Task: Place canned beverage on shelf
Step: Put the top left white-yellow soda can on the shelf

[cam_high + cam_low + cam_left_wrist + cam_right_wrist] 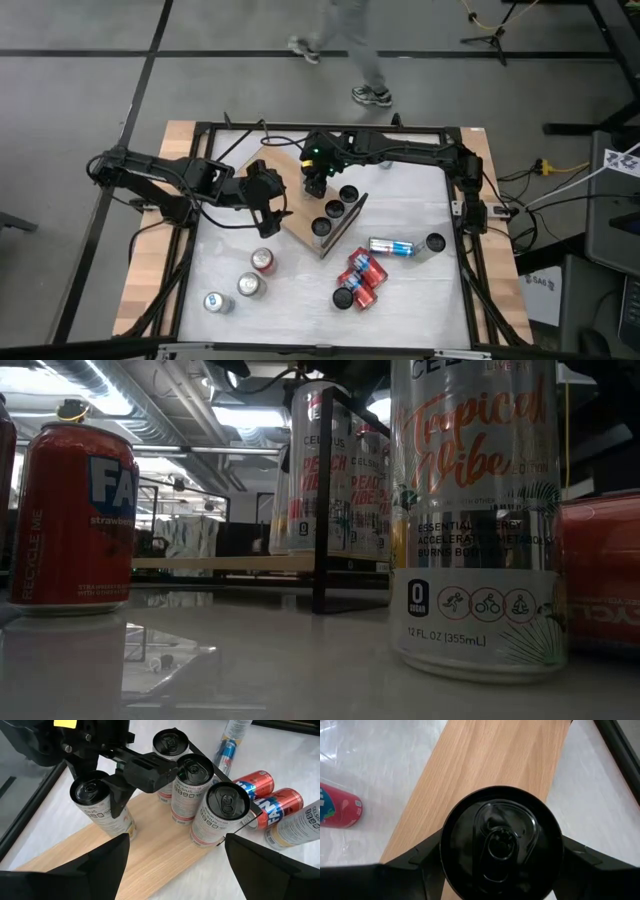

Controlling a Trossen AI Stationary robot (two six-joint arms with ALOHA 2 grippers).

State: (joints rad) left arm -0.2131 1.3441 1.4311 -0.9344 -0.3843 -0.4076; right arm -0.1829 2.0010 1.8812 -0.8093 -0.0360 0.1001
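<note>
Centre frame, your right claw [316, 182] clamps a slim, rigid, slick-walled can [100, 805] at mid-body above the shelf [290, 215]; left claw [268, 205] gapes empty.

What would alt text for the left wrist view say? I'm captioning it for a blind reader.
The right gripper clamps a silver can upright on the light-wood shelf, beside three more upright cans. Red cans lie on the white table beyond; the left gripper is open.

Matt light-wood shelf [495, 760]; glossy metal cans [190, 785]
</note>
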